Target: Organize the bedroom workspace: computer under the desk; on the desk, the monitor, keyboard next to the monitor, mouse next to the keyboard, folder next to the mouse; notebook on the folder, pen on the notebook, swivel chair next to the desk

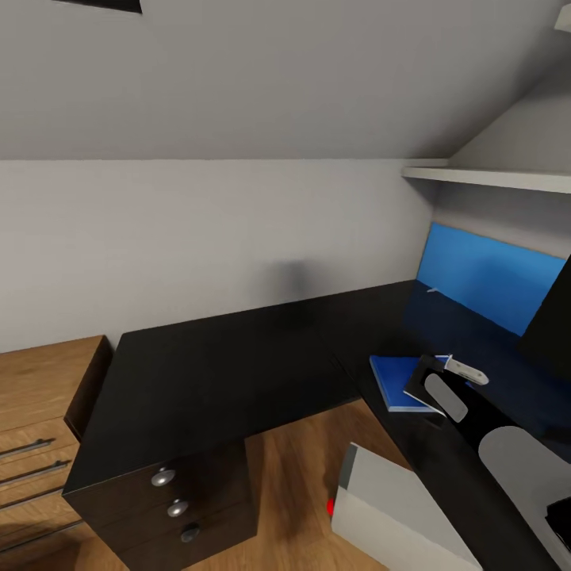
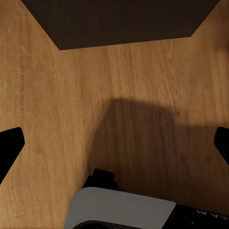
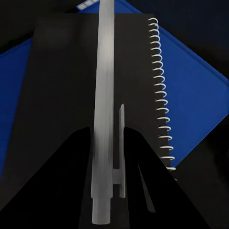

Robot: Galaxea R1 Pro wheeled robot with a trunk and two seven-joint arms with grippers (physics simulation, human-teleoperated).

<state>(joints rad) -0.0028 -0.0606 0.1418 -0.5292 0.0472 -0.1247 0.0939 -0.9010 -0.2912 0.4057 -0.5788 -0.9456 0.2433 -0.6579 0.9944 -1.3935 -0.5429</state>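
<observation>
Black and glossy, the L-shaped desk (image 1: 214, 373) runs from its three-drawer unit (image 1: 178, 507), all drawers shut, round the corner toward the right wall. Beside that unit stands a light wooden chest (image 1: 36, 428), its drawers also shut. On the wood floor (image 1: 293, 476) in the crook of the desk sits the pale grey computer (image 1: 388, 507), a red light low on its near face; part of it lies beneath the right wing of the desk. At the far right edge of the head view a dark slab that may be the monitor (image 1: 551, 325) stands on the desk, in front of a bright blue panel on the wall.

On the right wing lies the blue folder (image 1: 392, 381), flat. The notebook (image 3: 71, 86) rests on top of it, its dark cover up and its wire spiral along one edge, with blue showing on both sides in the right wrist view.

The right gripper (image 1: 444, 373) hangs over the notebook, and the pen (image 3: 103, 109) lies lengthwise between its two dark fingers (image 3: 148, 186), which press it from either side; whether the pen touches the notebook I cannot tell.

The left gripper (image 2: 114, 143) hangs over bare floor with its fingers spread wide and nothing between them.
</observation>
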